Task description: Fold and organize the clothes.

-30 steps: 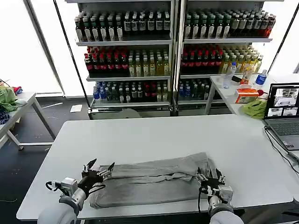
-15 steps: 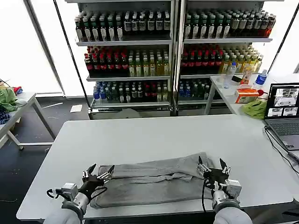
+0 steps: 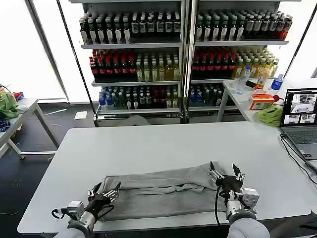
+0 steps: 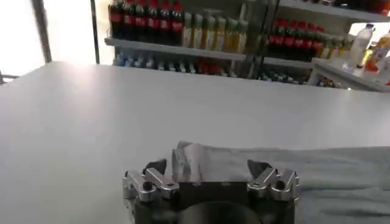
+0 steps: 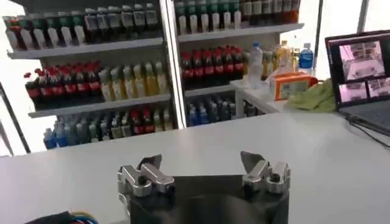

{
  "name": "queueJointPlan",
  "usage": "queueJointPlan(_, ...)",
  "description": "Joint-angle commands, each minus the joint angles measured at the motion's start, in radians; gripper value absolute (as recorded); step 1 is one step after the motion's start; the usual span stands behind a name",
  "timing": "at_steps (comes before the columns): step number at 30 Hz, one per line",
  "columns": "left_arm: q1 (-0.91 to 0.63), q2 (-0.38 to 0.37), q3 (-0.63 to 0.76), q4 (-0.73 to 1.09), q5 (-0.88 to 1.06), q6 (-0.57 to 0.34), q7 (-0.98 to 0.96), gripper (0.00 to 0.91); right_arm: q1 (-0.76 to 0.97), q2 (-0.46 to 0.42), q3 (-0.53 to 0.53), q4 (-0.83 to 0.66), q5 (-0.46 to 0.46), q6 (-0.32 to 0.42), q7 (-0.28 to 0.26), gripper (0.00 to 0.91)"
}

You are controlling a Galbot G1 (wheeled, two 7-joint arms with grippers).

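A grey T-shirt (image 3: 163, 191), one of the clothes, lies folded into a long strip near the front edge of the white table (image 3: 163, 144). My left gripper (image 3: 104, 191) is open at the strip's left end, low over the table, holding nothing. In the left wrist view the left gripper (image 4: 210, 169) stands open with the shirt's (image 4: 304, 173) end just beyond its fingers. My right gripper (image 3: 226, 174) is open over the strip's right end, fingertips raised. The right gripper (image 5: 201, 163) has bare table between its fingers in the right wrist view.
An open laptop (image 3: 301, 119) sits at the table's right edge, its cable (image 3: 293, 154) trailing toward the front. A side table at back right holds a lime-green cloth (image 3: 270, 115) and bottles. Drink shelves (image 3: 183, 59) stand behind. Another table (image 3: 15, 116) is at far left.
The right gripper has risen over the shirt's right end, staying open. The left gripper has drawn back toward the table's front edge, staying open.
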Motion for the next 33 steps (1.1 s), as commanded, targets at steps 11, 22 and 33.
queueJointPlan(11, 0.029, -0.025, 0.017, 0.021, 0.031, -0.017, 0.035, 0.000, 0.002, -0.003, 0.011, 0.011, 0.020, 0.002, 0.001, 0.907)
queueJointPlan(22, 0.029, -0.029, 0.014, 0.021, 0.039, -0.030, 0.041, 0.000, 0.014, -0.003, 0.011, -0.001, 0.022, 0.002, 0.002, 0.907)
queueJointPlan(33, 0.033, 0.045, -0.129, -0.029, 0.006, -0.044, 0.029, 0.000, 0.046, -0.009, 0.012, -0.011, 0.034, 0.001, 0.002, 0.907)
